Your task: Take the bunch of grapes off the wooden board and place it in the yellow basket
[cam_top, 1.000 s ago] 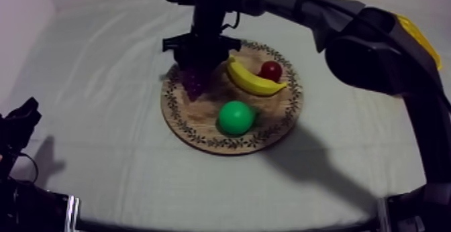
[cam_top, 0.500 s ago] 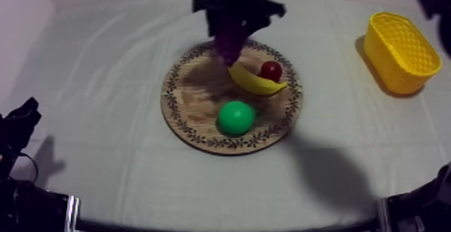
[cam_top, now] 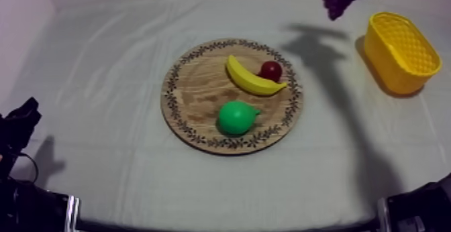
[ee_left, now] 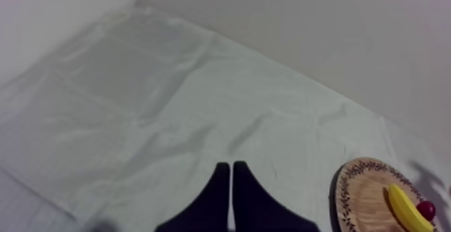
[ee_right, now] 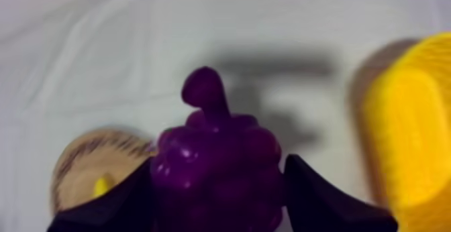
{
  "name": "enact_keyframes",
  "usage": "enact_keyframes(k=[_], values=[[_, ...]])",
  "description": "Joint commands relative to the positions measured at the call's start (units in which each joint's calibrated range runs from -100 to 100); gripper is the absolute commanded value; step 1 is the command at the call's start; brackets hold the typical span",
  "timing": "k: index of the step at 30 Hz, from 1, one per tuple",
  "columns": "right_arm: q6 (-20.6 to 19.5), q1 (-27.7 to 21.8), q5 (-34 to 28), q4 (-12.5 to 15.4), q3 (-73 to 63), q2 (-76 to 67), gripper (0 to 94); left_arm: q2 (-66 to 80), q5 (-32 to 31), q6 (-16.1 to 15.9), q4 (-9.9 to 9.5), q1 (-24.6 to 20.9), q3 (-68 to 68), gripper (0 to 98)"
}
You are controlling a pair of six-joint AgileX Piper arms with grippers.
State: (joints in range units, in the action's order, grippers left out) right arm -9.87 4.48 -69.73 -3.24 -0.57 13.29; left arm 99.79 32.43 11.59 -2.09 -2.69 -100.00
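Grapes (ee_right: pixel 218 161) hung clamped in the right gripper (ee_right: pixel 218 194), seemingly high enough to clear the basket (cam_top: pixel 403 74) rim; left gripper (ee_left: pixel 231 181) sat closed, empty.

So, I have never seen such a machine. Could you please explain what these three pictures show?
It is a robot with two arms at a cloth-covered table. One picture looks down from above; the other two come from cameras on the wrists. On the table are a round wooden board with a banana, a green pear and a small red fruit, and a yellow basket. The right gripper is shut on the bunch of grapes, in the air near the basket. The left gripper is shut on nothing.
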Motion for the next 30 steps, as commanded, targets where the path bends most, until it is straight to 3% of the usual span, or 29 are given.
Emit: enact_keyframes(k=[1,11,13,17,20,25,30], values=[[0.4,-6.4,0.4,-0.1,-0.6,0.9,43.6,0.0,0.0,0.0,0.01,0.0,0.0,0.1],[2.0,-14.9,3.7,-1.4,-0.9,5.6,45.6,0.0,0.0,0.0,0.01,0.0,0.0,0.1],[1.6,-15.4,5.0,-2.1,0.8,5.9,53.1,0.0,0.0,0.0,0.01,0.0,0.0,0.1],[1.1,-16.0,7.3,-2.7,4.1,5.8,78.7,0.0,0.0,0.0,0.01,0.0,0.0,0.1],[1.5,-16.3,7.9,-2.4,5.8,5.0,86.6,0.0,0.0,0.0,0.01,0.0,0.0,0.1],[3.0,-16.1,8.1,-1.3,10.1,0.0,88.5,0.0,0.0,0.0,0.01,0.0,0.0,0.1],[4.7,-14.5,9.0,-0.1,18.1,-10.5,82.8,0.0,0.0,0.0,0.01,0.0,0.0,0.1]])
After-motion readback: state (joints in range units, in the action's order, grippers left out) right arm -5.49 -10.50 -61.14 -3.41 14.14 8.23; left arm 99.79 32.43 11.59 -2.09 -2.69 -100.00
